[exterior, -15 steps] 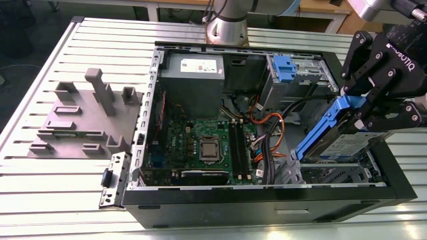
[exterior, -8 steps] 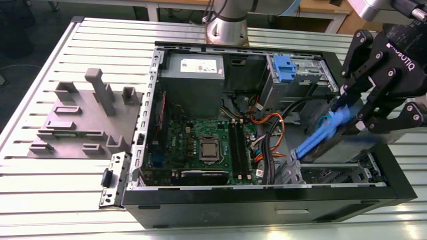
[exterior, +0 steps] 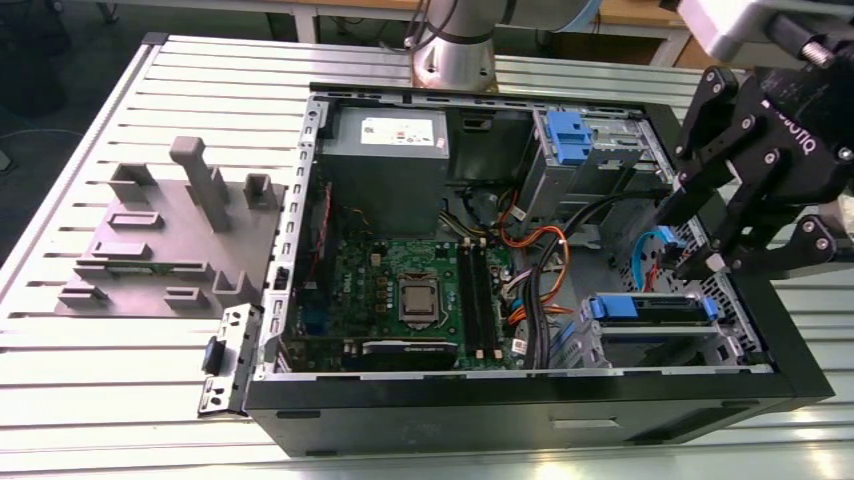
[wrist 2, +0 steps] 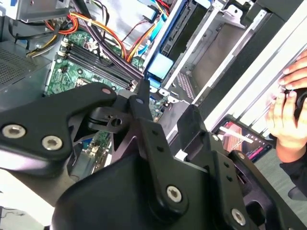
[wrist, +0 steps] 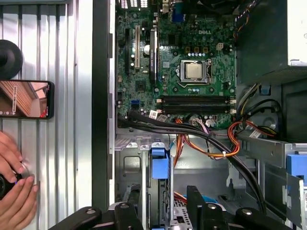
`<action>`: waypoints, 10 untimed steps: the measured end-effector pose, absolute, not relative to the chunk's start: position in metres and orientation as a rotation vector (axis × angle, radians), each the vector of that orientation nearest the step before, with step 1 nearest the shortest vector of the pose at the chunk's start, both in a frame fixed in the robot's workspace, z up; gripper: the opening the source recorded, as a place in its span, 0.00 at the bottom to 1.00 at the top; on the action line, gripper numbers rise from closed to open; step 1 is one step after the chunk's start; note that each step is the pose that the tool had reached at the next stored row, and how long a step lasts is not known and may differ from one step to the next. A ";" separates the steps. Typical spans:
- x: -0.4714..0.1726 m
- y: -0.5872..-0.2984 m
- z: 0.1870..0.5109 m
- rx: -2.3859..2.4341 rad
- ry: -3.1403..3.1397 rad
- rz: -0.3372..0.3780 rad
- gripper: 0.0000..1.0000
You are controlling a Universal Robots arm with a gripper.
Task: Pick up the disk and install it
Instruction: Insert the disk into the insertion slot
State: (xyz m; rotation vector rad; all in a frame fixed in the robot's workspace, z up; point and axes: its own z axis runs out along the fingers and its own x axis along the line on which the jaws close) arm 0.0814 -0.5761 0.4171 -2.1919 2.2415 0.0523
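Blue-framed disk (exterior: 646, 308) seated in PC case (exterior: 534, 410) bay; hand (exterior: 701, 255) open, empty.

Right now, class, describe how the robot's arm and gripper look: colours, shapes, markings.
The gripper is matte black, built of angular jointed links with silver screw heads and white lettering on its body. In the second wrist view its black finger links carry round silver bolts. Behind the open computer case rises the arm's silver-grey cylindrical column.
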 end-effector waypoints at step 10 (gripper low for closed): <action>0.082 -0.576 0.399 -2.192 2.242 0.052 0.43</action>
